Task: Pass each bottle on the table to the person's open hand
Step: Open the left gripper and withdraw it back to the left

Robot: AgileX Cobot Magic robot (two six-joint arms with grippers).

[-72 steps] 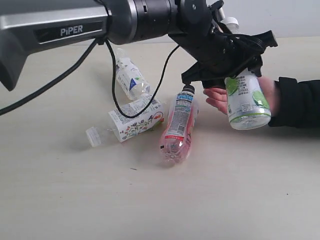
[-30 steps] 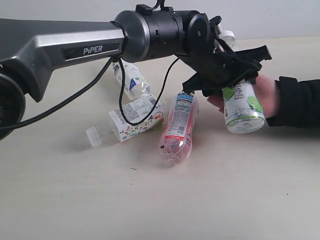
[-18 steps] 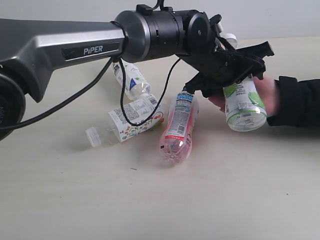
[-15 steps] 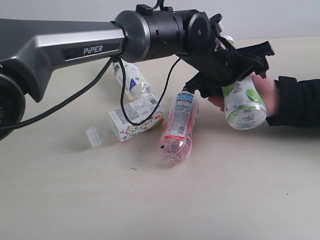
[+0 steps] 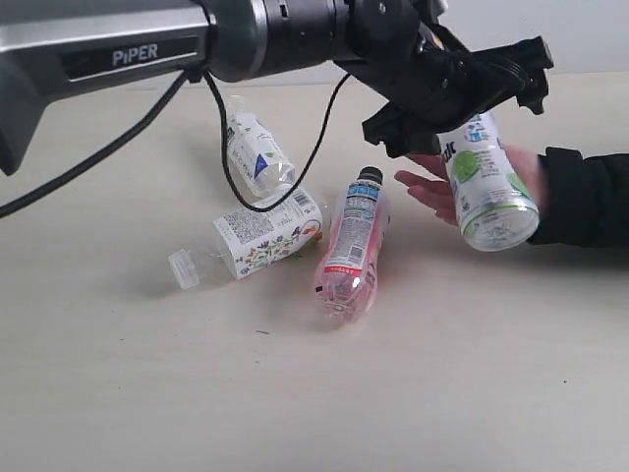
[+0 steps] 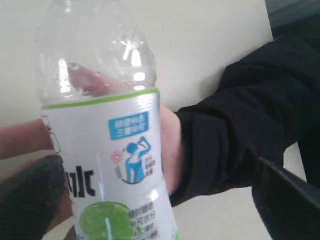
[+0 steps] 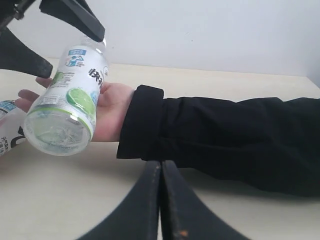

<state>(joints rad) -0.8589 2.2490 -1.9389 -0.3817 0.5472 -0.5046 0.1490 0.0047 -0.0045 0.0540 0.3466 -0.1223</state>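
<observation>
The lime-green label bottle (image 5: 486,182) (image 6: 115,165) (image 7: 67,100) leans tilted on the person's open hand (image 5: 432,187) (image 7: 112,107), base out past the palm. My left gripper (image 5: 467,108) (image 6: 156,160) (image 7: 75,55) stands open around its top. One finger touches the bottle and the other stands clear of it. On the table (image 5: 442,374) lie the pink bottle with black cap (image 5: 351,246), the white flowered bottle (image 5: 265,234) and the blue-triangle bottle (image 5: 257,157). My right gripper (image 7: 161,165) is shut and empty, well above the table in front of the sleeve.
The person's black sleeve (image 5: 590,197) (image 7: 225,135) stretches in from the right. My left arm and its black cable (image 5: 226,177) hang over the lying bottles. The flowered bottle's white cap end (image 5: 182,267) points left.
The left gripper has risen a little over the hand. The green bottle has tipped further, its base swinging out to the right. The three lying bottles have not moved.
</observation>
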